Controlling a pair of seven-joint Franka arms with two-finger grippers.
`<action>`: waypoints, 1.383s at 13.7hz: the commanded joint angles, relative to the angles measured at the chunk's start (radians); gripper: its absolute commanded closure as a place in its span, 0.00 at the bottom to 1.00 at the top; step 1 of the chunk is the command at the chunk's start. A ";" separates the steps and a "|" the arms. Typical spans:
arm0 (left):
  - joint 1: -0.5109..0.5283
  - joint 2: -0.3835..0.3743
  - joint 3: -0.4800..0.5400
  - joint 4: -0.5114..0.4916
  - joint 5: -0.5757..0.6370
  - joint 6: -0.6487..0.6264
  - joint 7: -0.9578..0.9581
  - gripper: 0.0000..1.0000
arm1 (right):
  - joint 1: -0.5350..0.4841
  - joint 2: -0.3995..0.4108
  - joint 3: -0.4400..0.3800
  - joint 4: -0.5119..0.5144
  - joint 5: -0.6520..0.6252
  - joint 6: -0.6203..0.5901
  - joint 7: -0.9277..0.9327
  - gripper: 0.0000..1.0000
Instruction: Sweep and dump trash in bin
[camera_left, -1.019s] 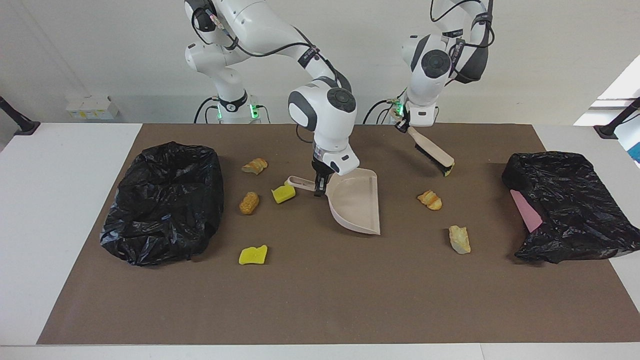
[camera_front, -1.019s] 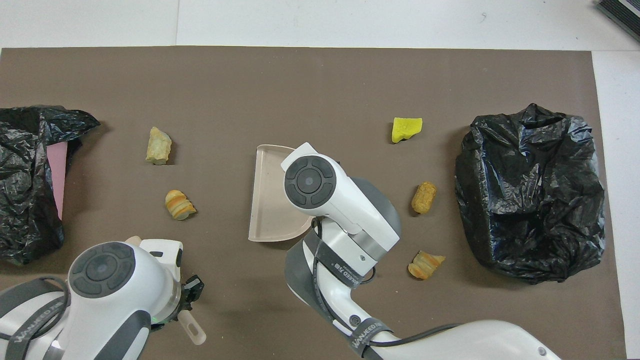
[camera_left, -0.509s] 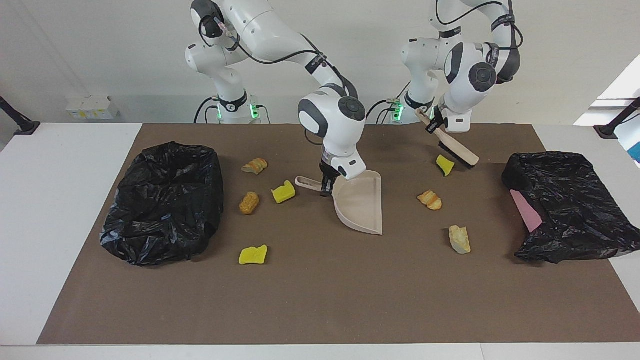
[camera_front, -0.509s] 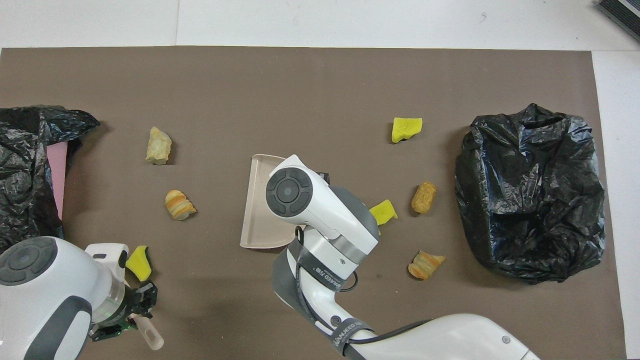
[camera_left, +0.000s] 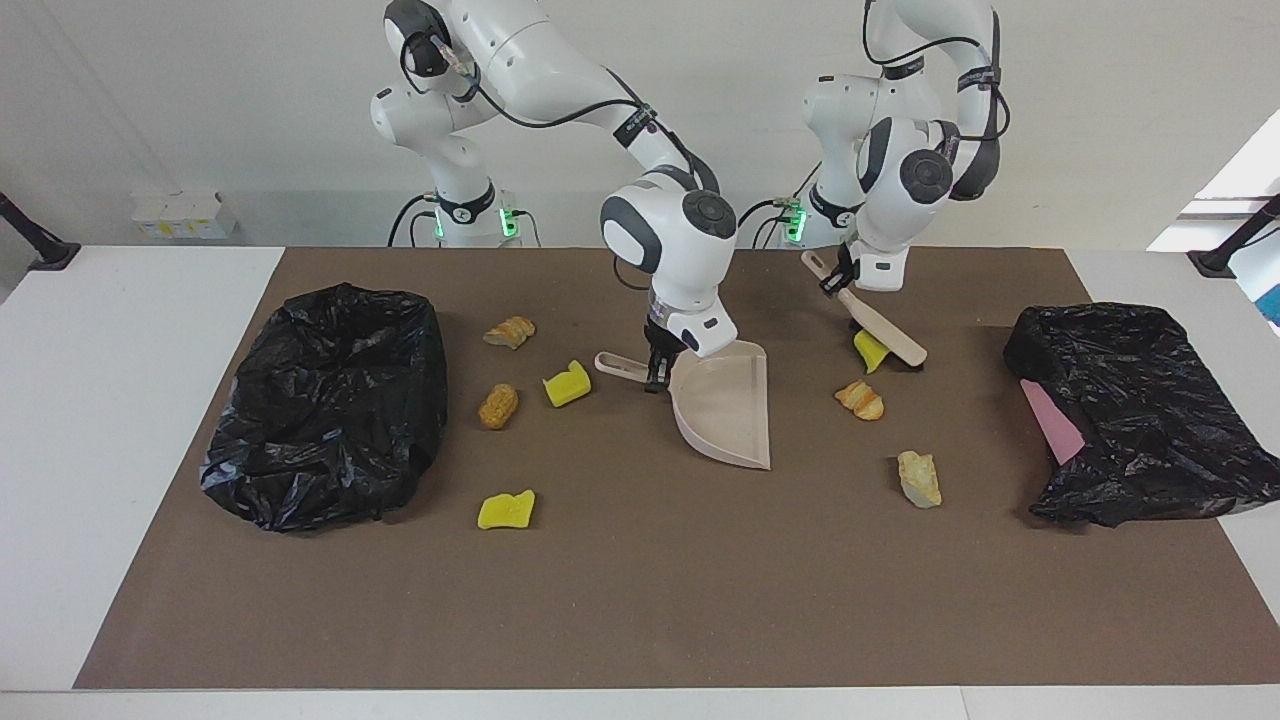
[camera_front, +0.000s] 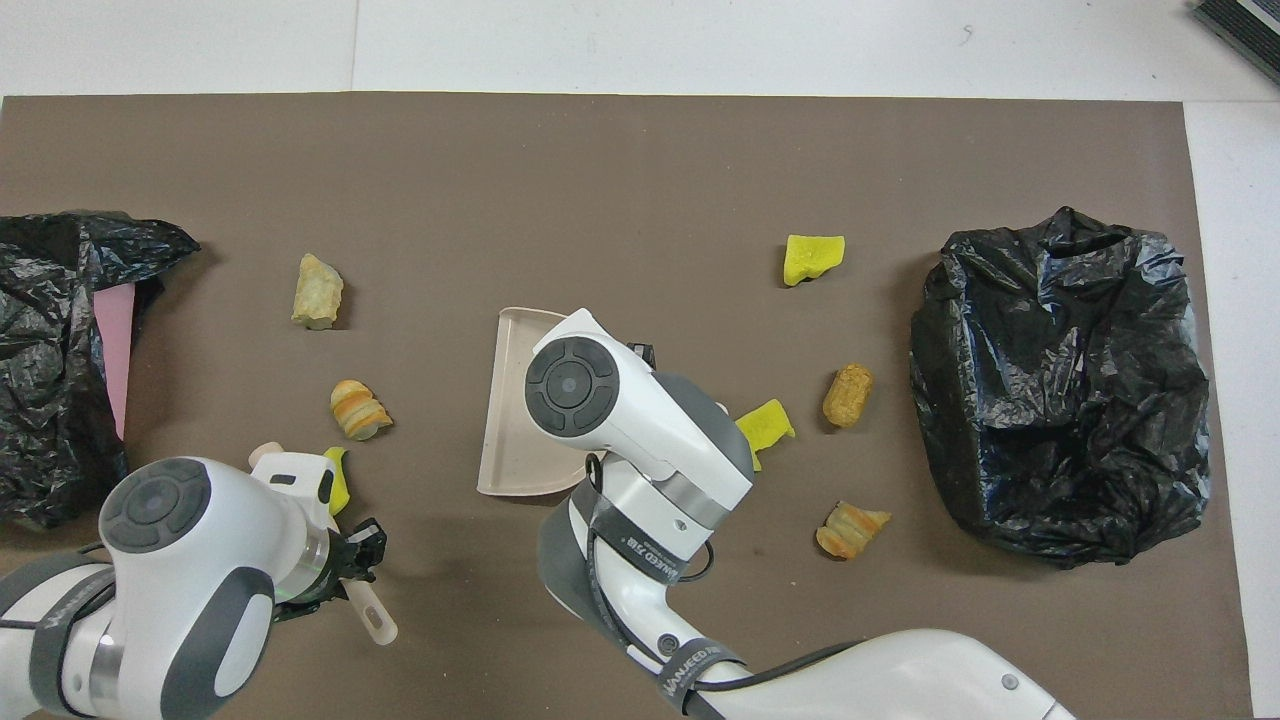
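Observation:
My right gripper (camera_left: 655, 371) is shut on the handle of the beige dustpan (camera_left: 725, 415), which rests on the brown mat with its mouth toward the left arm's end. My left gripper (camera_left: 838, 283) is shut on the handle of the beige brush (camera_left: 888, 335), whose bristles touch a yellow trash chunk (camera_left: 867, 351). Beside the dustpan's mouth lie a bread piece (camera_left: 860, 400) and a tan lump (camera_left: 919, 479). A yellow chunk (camera_left: 567, 386), a brown lump (camera_left: 498, 405), a bread piece (camera_left: 510, 331) and another yellow chunk (camera_left: 506, 509) lie toward the black-bagged bin (camera_left: 330, 400).
A second black bag (camera_left: 1140, 410) with a pink sheet showing lies at the left arm's end of the mat. In the overhead view the right arm's wrist covers part of the dustpan (camera_front: 512, 400). White table surrounds the mat (camera_left: 640, 600).
The left arm swung the brush out toward its own end, then back against the yellow chunk, which shifted toward the dustpan. The right gripper slid and turned the dustpan slightly toward the left arm's end.

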 joint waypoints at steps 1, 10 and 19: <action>-0.037 0.144 0.003 0.163 -0.014 -0.005 0.019 1.00 | 0.000 0.006 0.004 0.016 -0.032 -0.007 0.018 1.00; -0.110 0.269 -0.001 0.314 -0.036 0.038 0.558 1.00 | 0.002 0.006 0.004 0.016 -0.038 -0.009 0.021 1.00; -0.068 0.270 0.016 0.455 -0.098 -0.122 1.138 1.00 | 0.003 0.006 0.004 0.016 -0.038 -0.007 0.036 1.00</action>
